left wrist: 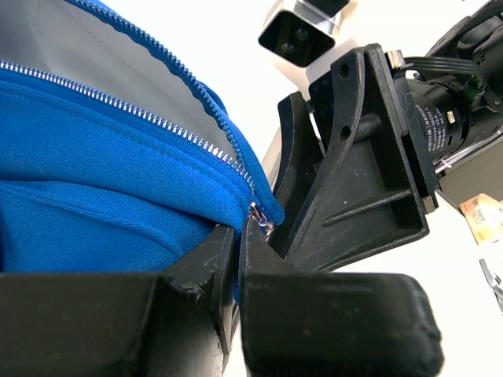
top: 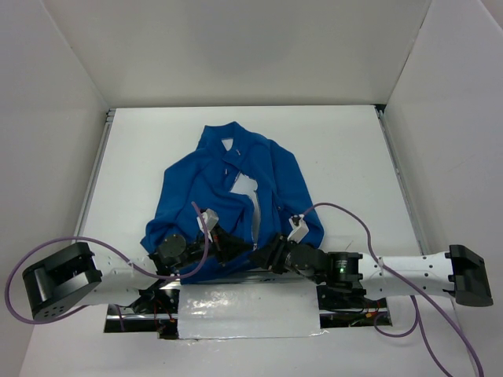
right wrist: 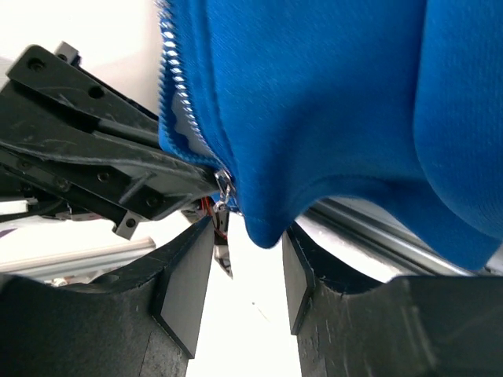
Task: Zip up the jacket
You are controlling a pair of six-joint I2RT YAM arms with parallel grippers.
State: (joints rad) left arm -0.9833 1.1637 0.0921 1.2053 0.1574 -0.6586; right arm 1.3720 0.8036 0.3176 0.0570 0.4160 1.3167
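From above, the jacket [top: 189,196] is lying on the white worktop [top: 354,149], collar toward the far side and hem at the near edge. Its front is gaping over the white lining [top: 247,192]. Both arms are reaching in at the middle of the hem, with the left jaws and right jaws close together there.

In the left wrist view, the left jaws are pressing closed on the jacket's bottom corner, where the zipper [left wrist: 141,110] teeth are ending. The black body of the right jaws is standing just beside them.

In the right wrist view, the right jaws are standing open and gripping nothing. A blue hem corner [right wrist: 263,216] is hanging between the pads, and the metal zipper pull [right wrist: 222,208] is dangling next to it.
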